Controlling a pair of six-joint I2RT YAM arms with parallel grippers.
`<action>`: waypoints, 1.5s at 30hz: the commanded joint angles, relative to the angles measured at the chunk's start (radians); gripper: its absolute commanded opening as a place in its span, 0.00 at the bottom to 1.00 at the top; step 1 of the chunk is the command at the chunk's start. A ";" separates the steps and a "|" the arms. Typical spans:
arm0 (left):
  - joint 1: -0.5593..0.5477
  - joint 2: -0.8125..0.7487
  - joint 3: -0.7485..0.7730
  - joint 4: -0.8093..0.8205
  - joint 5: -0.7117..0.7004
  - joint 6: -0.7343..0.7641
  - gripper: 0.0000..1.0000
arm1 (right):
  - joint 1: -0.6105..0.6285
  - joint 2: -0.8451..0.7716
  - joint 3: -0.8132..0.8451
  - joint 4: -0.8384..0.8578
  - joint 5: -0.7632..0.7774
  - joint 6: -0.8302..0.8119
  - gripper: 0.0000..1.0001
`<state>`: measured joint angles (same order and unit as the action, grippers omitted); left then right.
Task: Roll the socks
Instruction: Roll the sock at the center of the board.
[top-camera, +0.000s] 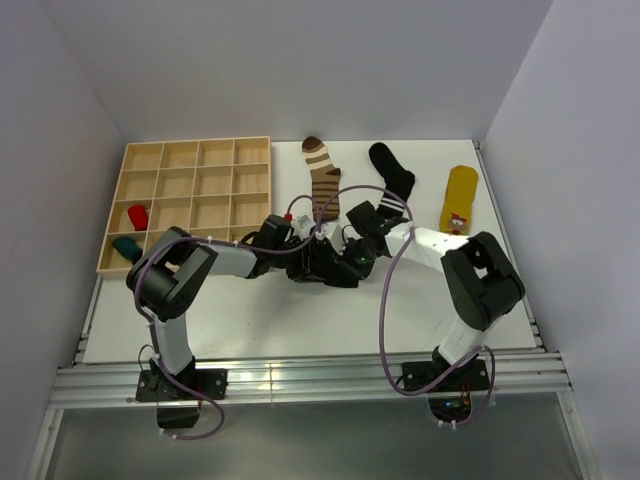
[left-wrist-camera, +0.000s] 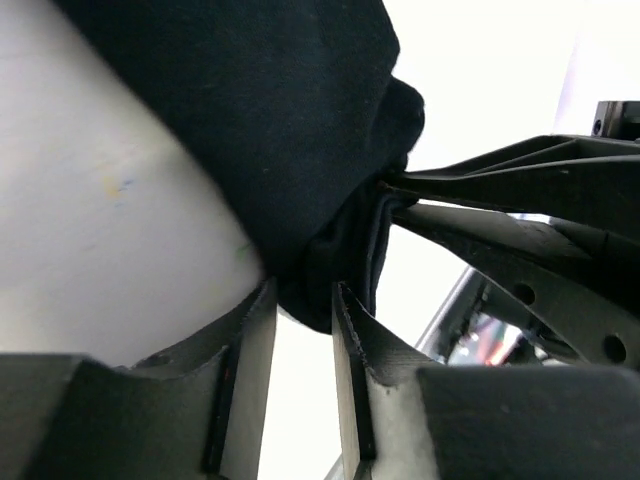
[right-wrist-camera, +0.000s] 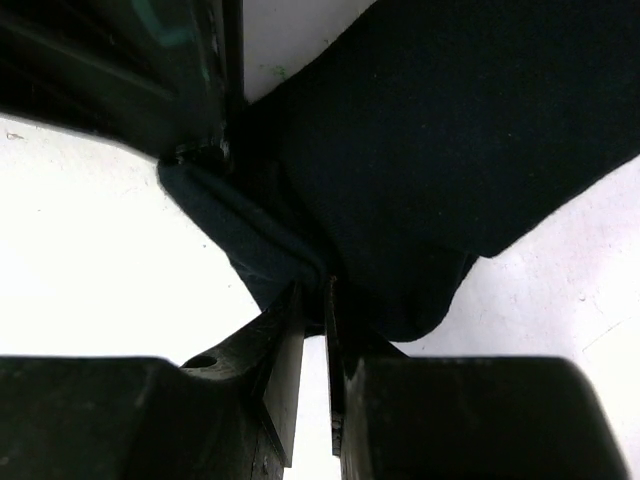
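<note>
**The right arm pinches one black sock mid-surface, ready to roll it.**
The left fingers are opening and the right fingers are clamped almost shut on bunched fabric, close together, probably so the fold holds tight. The sock lies about midway between the near and far edges of the surface.

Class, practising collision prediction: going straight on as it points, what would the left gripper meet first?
The bunched black fabric sock held in the right gripper; beyond, probably the right gripper, though depth is unclear.
</note>
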<state>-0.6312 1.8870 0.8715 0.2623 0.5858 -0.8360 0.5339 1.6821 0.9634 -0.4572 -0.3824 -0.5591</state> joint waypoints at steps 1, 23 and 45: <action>-0.001 -0.057 -0.037 0.063 -0.110 0.014 0.35 | -0.003 0.060 0.015 -0.081 0.051 -0.005 0.19; -0.200 -0.393 -0.266 0.305 -0.581 0.284 0.41 | -0.002 0.251 0.213 -0.305 0.040 0.010 0.19; -0.383 -0.120 -0.100 0.307 -0.606 0.649 0.47 | -0.046 0.395 0.330 -0.472 -0.095 -0.002 0.19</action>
<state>-1.0096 1.7493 0.7429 0.5343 -0.0490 -0.2291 0.4953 1.9877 1.3285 -0.8860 -0.5159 -0.5396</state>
